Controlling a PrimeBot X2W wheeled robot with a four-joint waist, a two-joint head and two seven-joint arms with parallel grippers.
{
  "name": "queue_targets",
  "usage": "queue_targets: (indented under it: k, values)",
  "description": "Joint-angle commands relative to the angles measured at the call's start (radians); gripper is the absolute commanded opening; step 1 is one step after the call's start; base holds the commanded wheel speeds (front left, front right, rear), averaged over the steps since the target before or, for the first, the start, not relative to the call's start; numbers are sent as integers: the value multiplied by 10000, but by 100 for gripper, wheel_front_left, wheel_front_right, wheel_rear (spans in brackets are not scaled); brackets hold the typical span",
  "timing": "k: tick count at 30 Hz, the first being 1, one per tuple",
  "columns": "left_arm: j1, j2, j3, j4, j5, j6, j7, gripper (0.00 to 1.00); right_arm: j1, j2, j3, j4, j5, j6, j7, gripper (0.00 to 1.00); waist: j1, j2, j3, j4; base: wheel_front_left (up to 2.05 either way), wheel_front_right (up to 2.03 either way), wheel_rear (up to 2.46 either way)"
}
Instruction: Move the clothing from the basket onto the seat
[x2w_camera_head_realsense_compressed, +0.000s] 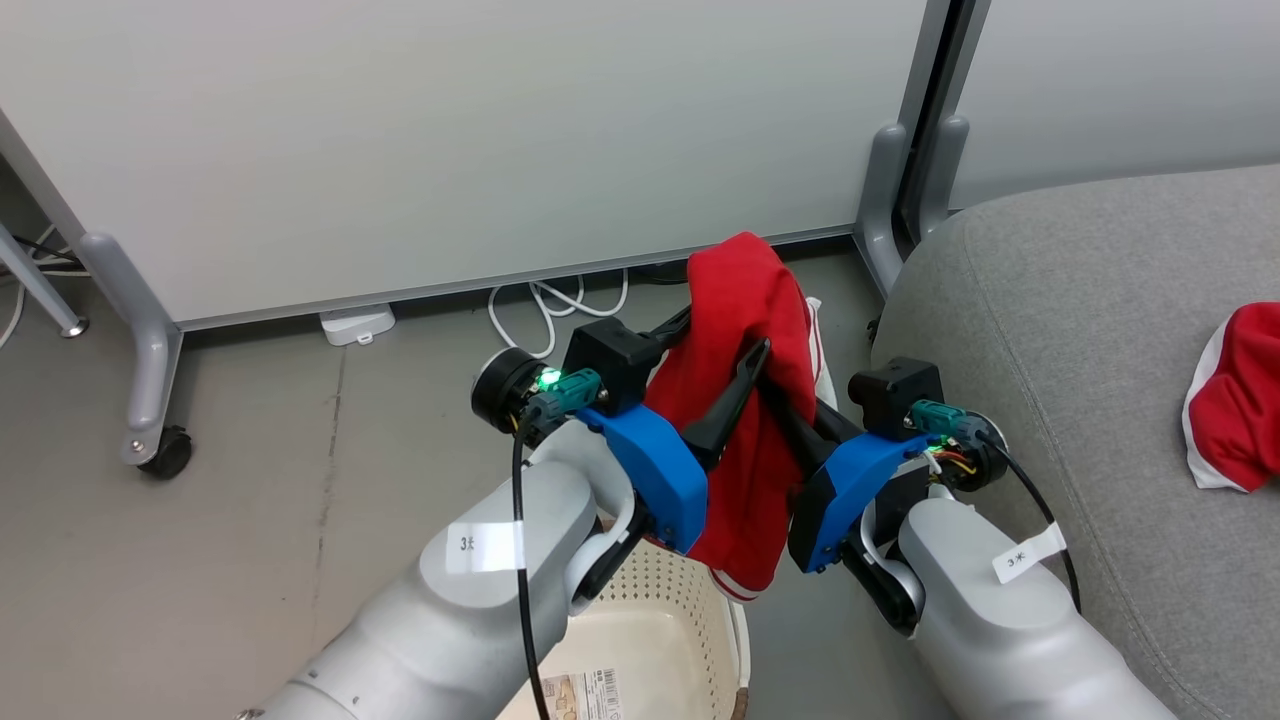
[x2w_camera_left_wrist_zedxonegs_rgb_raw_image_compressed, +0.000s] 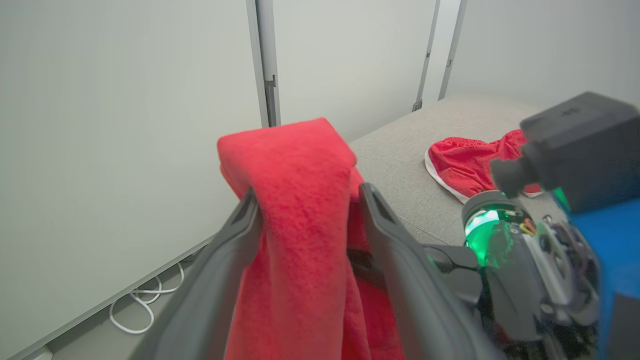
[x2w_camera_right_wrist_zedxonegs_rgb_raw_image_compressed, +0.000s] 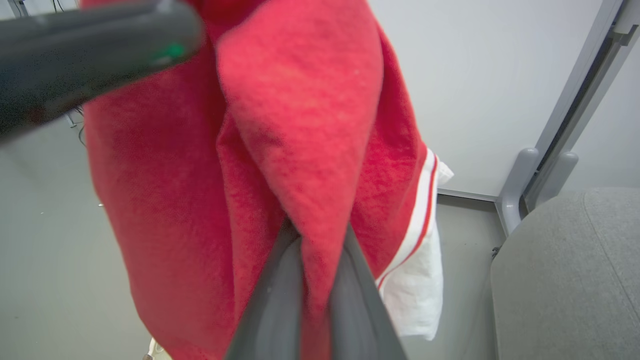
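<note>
A red garment (x2w_camera_head_realsense_compressed: 740, 300) with white striped trim hangs in the air above the cream basket (x2w_camera_head_realsense_compressed: 690, 600). My left gripper (x2w_camera_head_realsense_compressed: 727, 333) is open around a thick fold of it, which hangs between the fingers (x2w_camera_left_wrist_zedxonegs_rgb_raw_image_compressed: 307, 192). My right gripper (x2w_camera_head_realsense_compressed: 780, 395) comes in from the right and is shut on another fold (x2w_camera_right_wrist_zedxonegs_rgb_raw_image_compressed: 320, 232); in the head view the cloth partly hides its tips. A second red garment (x2w_camera_head_realsense_compressed: 1240, 400) lies on the grey seat (x2w_camera_head_realsense_compressed: 1050, 300) at the right. The basket floor shows a label (x2w_camera_head_realsense_compressed: 580, 695).
White partition panels (x2w_camera_head_realsense_compressed: 450, 130) stand close ahead on grey feet, one with a caster (x2w_camera_head_realsense_compressed: 165, 450). White cables (x2w_camera_head_realsense_compressed: 545, 305) and a white adapter (x2w_camera_head_realsense_compressed: 357, 323) lie on the grey floor at the panel's base. The seat's rounded corner (x2w_camera_right_wrist_zedxonegs_rgb_raw_image_compressed: 565, 275) is just to the right of the arms.
</note>
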Motion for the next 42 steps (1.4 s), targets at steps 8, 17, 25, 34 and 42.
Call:
queue_targets:
  k: [8,17,25,34,42]
  values:
    - [1359,412,1092,-1001,881,62,-39,100,163,16,-350,-238,-214,1,-53,0,-1,0,61,32,0,0,0]
    - [3234,1128,2911,-2798,2345,103,-39,100,311,16,-853,-517,-559,1,-53,0,-1,0,198,125,0,0,0]
    - [4849,1277,4699,-4013,3753,242,-39,100,599,16,-1112,-744,-753,1,-53,0,-1,0,151,234,0,0,0]
    - [6755,1143,6614,-4849,4731,-74,-39,100,784,14,-1205,-817,-828,1,-53,0,-1,0,21,263,0,0,0]
    - [7406,800,7412,-5082,5162,-183,-39,100,881,9,-1335,-826,-921,1,-53,0,-1,0,-21,309,0,0,0]
